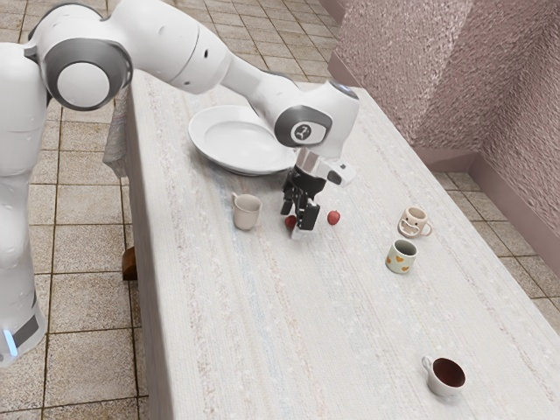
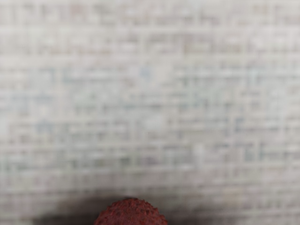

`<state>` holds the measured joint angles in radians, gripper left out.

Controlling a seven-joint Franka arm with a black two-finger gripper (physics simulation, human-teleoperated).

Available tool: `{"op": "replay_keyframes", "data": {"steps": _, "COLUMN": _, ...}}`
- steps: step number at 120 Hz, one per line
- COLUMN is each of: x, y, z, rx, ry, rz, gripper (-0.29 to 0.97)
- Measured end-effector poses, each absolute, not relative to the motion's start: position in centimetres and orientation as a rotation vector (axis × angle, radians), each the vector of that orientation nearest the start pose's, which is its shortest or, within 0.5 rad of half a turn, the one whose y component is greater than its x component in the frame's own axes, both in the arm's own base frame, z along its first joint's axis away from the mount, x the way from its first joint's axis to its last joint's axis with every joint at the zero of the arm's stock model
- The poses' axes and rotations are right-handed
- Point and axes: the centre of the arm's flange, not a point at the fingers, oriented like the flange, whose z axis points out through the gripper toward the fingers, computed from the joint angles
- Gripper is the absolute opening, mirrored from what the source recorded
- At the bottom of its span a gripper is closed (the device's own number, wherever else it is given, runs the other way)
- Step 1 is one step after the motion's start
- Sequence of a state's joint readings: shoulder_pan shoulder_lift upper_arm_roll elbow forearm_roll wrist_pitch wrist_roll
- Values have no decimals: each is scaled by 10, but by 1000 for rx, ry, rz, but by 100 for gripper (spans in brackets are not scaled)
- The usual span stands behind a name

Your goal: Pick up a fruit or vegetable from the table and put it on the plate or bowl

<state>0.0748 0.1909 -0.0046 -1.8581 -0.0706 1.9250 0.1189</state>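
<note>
A small dark red, bumpy fruit lies on the table, and it is the blurred shape right under my hand in the wrist view. My black gripper is down at the table over this fruit. Its fingers stand apart on either side and look open, not pressed on the fruit. A second red fruit lies just to the exterior view's right of the gripper. The white plate sits behind the gripper, toward the table's far side, with nothing on it.
A beige cup stands close to the gripper on the exterior view's left. Further right are a cream mug and a mug with hearts. A white mug with a dark inside stands near the front edge.
</note>
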Motion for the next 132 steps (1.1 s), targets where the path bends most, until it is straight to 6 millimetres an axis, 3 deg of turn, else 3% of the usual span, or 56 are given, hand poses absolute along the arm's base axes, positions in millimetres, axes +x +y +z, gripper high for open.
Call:
{"op": "replay_keyframes", "data": {"steps": 31, "x": 594, "y": 36, "z": 410, "rx": -3212, "ry": 29, "rz": 177, "gripper": 27}}
{"op": "replay_keyframes", "data": {"steps": 65, "x": 598, "y": 37, "z": 412, "rx": -3211, "ry": 28, "rz": 167, "gripper": 17}}
{"op": "replay_keyframes", "data": {"steps": 86, "x": 609, "y": 35, "z": 447, "rx": -3188, "ry": 59, "rz": 61, "gripper": 16}}
{"op": "replay_keyframes", "data": {"steps": 94, "x": 611, "y": 40, "z": 475, "rx": -3162, "ry": 65, "rz": -11, "gripper": 16}}
{"op": "replay_keyframes", "data": {"steps": 105, "x": 586, "y": 77, "z": 541, "rx": -3112, "ry": -8, "rz": -131, "gripper": 16}}
{"op": "replay_keyframes", "data": {"steps": 112, "x": 559, "y": 113, "z": 565, "rx": -3091, "ry": -94, "rz": -139, "gripper": 16}}
{"op": "replay_keyframes", "data": {"steps": 119, "x": 532, "y": 150, "z": 565, "rx": -3088, "ry": -190, "rz": -84, "gripper": 16}}
{"op": "replay_keyframes", "data": {"steps": 132, "x": 493, "y": 214, "z": 541, "rx": -3086, "ry": -375, "rz": 57, "gripper": 16}}
